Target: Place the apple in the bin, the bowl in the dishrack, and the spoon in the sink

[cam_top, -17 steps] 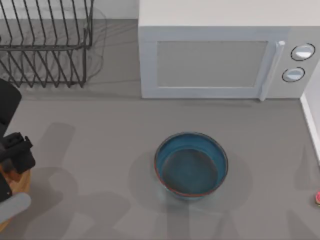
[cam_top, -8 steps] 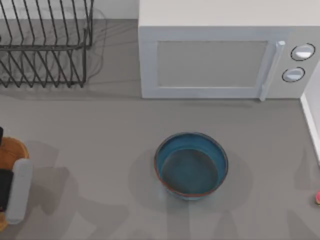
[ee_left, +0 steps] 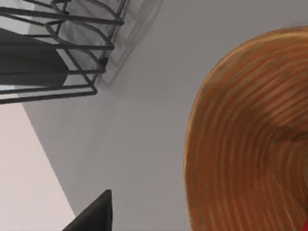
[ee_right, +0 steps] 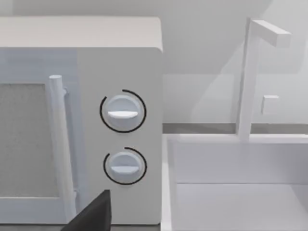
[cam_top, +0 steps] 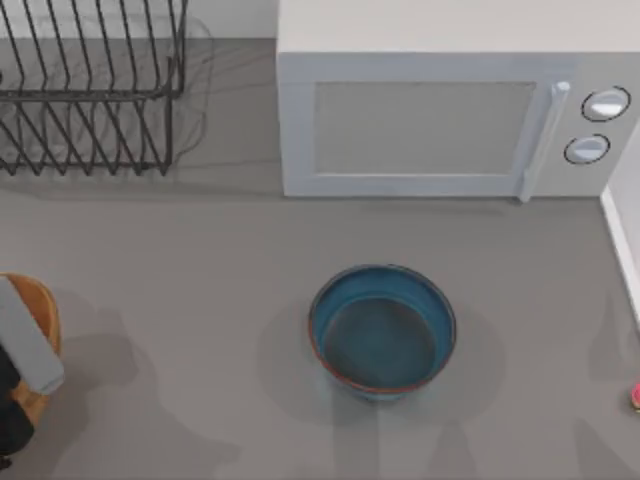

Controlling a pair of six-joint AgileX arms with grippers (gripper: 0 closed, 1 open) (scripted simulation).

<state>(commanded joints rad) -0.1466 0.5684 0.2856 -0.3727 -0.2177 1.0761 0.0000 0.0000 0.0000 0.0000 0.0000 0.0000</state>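
My left arm [cam_top: 25,345] is swinging back off the top view's left edge, uncovering more of the bin [cam_top: 45,310] than a second ago.

Top: bowl [cam_top: 382,330] sitting mid-table, dishrack [cam_top: 90,90] far left, spoon [cam_top: 635,396] tip at right edge.

Left wrist: bin [ee_left: 245,139] wall close. Can't tell either claw's state.

Right wrist: sink [ee_right: 240,187] beside the microwave [ee_right: 120,125].

Bowl's likely rigid, slick; I'd pinch the rim.

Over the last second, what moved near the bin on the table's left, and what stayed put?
The left arm pulled back from over the bin toward the top view's lower left edge, uncovering more of the rim. No grab or release is visible. The bowl, dishrack, microwave and spoon stayed put.
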